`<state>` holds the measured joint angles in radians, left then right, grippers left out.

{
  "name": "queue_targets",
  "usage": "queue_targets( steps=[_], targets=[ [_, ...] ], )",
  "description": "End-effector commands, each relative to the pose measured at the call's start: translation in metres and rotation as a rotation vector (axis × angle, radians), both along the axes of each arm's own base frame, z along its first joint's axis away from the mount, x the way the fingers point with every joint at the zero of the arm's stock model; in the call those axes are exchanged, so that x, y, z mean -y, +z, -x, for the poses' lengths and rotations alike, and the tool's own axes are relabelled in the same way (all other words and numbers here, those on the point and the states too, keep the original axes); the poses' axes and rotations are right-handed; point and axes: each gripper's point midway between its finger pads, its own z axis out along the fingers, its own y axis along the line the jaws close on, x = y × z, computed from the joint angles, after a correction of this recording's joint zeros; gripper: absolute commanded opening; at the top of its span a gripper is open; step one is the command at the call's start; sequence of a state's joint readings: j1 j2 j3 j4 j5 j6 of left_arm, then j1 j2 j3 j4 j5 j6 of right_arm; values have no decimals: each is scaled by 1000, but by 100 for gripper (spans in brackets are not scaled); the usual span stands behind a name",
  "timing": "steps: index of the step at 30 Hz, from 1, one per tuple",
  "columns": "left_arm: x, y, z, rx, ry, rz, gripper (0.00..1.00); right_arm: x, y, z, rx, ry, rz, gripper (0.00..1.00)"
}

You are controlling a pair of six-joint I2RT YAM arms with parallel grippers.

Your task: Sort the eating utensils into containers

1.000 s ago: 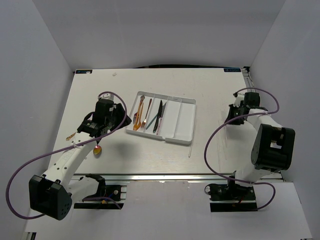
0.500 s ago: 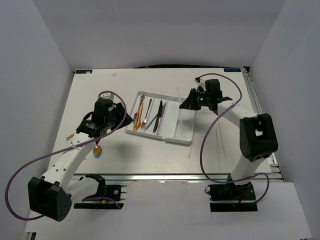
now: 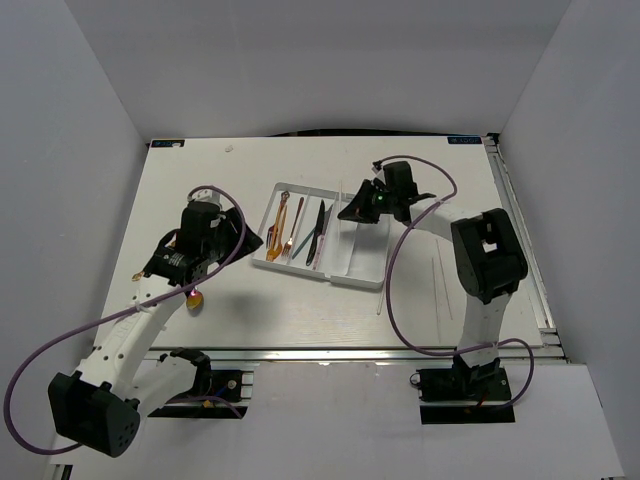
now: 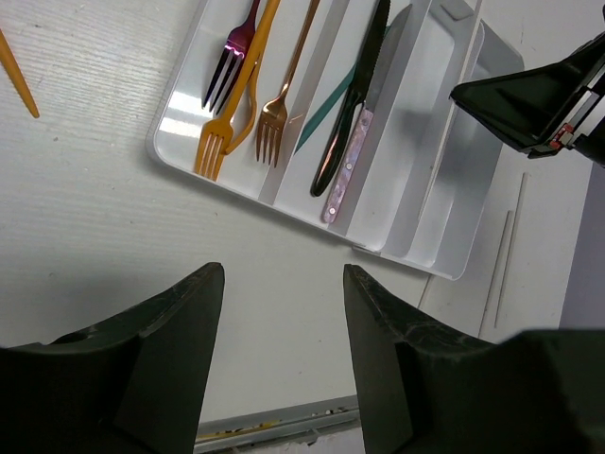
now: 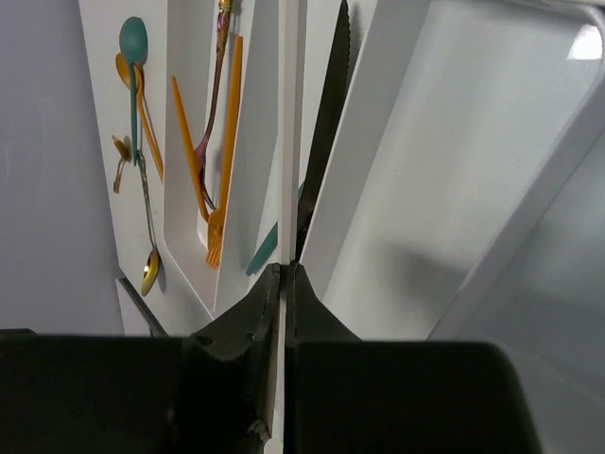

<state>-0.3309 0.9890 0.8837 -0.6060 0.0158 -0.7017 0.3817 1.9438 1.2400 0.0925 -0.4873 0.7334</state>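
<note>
Beside the tray (image 4: 452,180) lie two loose chopsticks (image 4: 503,255).

Reaches the left arm (image 3: 130,325) up from the lower-left corner of the overhead view, elbow bent, wrist ending just left of centre. Holds the left gripper (image 4: 282,274) aimed downward, with both dark fingers (image 4: 180,322) spread well apart and nothing between them. Stretches the right arm (image 3: 485,255) up from the lower right, then folds the forearm leftward toward upper centre. Clamps the right gripper (image 5: 284,270) tight, tips meeting low in its wrist view, pinching a thin pale chopstick (image 5: 291,142).
</note>
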Motion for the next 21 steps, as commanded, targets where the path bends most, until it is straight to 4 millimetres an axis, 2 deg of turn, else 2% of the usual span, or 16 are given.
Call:
queue_targets(
  steps=[1, 4, 6, 8, 10, 11, 15, 16, 17, 18, 19, 20, 21],
  targets=[
    [0, 21, 0, 39, 9, 31, 64, 1, 16, -6, 39, -52, -14, 4],
    [2, 19, 0, 29, 4, 36, 64, 9, 5, 9, 20, -51, 19, 13],
    [4, 20, -2, 32, -7, 37, 64, 13, 0, 12, 15, -56, 37, 23],
    [8, 20, -2, 32, -35, 39, 64, 14, 0, 15, 25, -43, 44, 31],
    [15, 25, -4, 50, -76, 51, 63, 14, 6, 15, 46, -31, 47, 36],
    [18, 26, -5, 52, -87, 58, 62, 12, 13, 13, 82, -10, 49, 40],
    [35, 40, -11, 95, -171, 89, 56, 7, 45, 13, 188, 73, 31, 43],
    [39, 41, -12, 99, -192, 89, 54, 8, 59, 14, 224, 89, 27, 43],
    [52, 47, -9, 107, -236, 102, 50, 10, 68, 14, 265, 115, 26, 43],
    [63, 43, -12, 100, -268, 101, 48, 13, 81, 17, 356, 196, 29, 43],
    [81, 43, -6, 97, -327, 105, 46, 16, 97, 22, 426, 245, 24, 43],
    [93, 41, -5, 90, -361, 104, 42, 21, 106, 25, 480, 292, 22, 43],
    [109, 35, -8, 71, -398, 100, 40, 23, 116, 37, 607, 433, 9, 43]
  ],
)
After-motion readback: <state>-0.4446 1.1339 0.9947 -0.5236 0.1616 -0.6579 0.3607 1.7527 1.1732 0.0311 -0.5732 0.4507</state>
